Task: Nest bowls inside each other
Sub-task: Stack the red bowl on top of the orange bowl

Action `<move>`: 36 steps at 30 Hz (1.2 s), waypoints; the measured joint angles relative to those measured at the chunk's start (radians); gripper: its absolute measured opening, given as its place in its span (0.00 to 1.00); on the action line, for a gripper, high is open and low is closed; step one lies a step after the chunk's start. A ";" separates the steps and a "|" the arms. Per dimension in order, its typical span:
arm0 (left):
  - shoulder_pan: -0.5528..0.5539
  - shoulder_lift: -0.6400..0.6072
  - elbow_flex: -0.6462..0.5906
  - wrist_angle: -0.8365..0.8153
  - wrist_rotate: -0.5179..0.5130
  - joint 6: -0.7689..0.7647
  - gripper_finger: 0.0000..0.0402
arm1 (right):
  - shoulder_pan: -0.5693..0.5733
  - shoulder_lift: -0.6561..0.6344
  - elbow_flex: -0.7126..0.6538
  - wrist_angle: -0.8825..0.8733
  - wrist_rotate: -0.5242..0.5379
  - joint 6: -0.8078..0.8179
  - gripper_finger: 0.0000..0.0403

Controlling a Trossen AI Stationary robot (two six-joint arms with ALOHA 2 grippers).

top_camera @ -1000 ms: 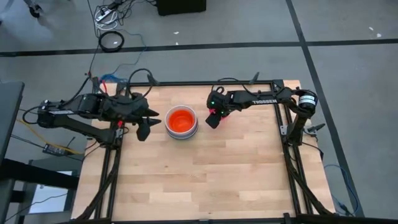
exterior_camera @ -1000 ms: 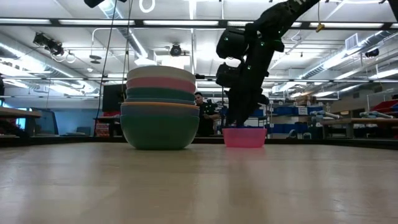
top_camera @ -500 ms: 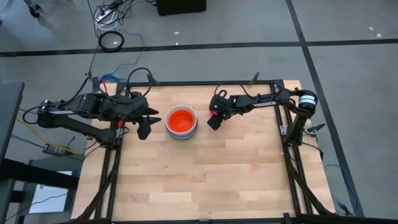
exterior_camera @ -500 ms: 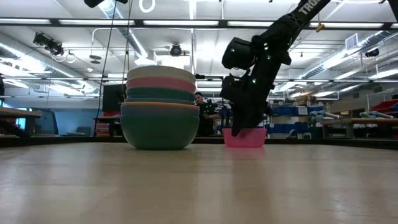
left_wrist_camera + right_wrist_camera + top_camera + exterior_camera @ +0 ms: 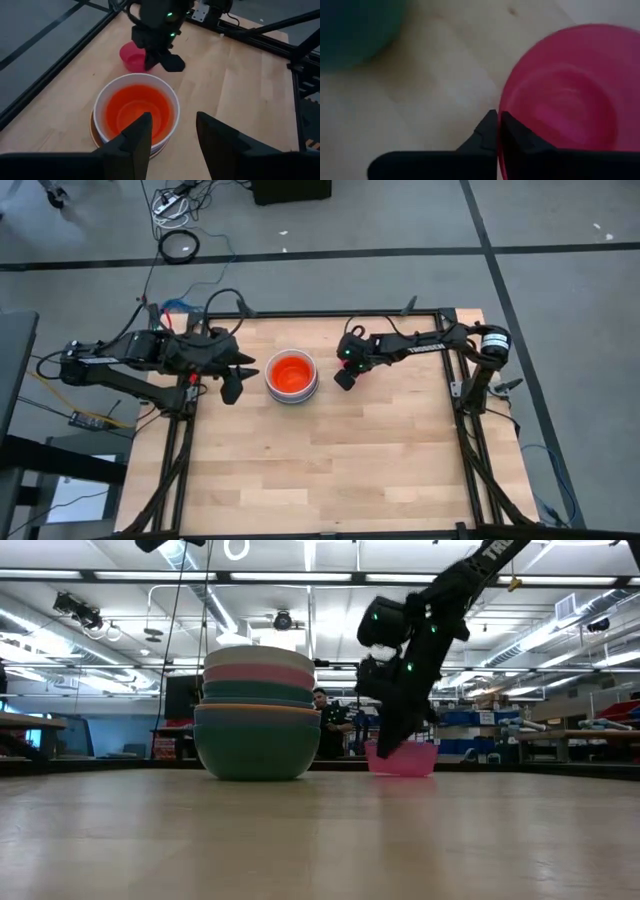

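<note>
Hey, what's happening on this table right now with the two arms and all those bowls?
The robot is nesting bowls. The right gripper has shut on the rim of the small magenta bowl, which sits tilted beside the stack of bowls, one edge lifted off the table. The stack is already tall, with a red-orange bowl inside the white one on top. The left gripper hovers open on the other side of the stack, holding nothing. The magenta bowl is the only one not yet nested.

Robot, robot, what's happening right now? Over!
Right pincer shut on magenta bowl rim, bowl tilted. Left pincer open beside stack. Nothing in the way.
</note>
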 joint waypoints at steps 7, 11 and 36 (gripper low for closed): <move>0.000 0.000 0.000 -0.003 0.000 0.000 0.40 | 0.122 -0.017 0.176 -0.158 0.133 -0.029 0.00; 0.000 0.000 0.000 -0.003 0.000 0.001 0.40 | 0.201 -0.017 0.292 -0.230 0.222 -0.035 0.00; 0.000 0.000 0.000 0.004 -0.001 0.021 0.40 | 0.346 0.057 0.560 0.028 0.150 -0.176 0.00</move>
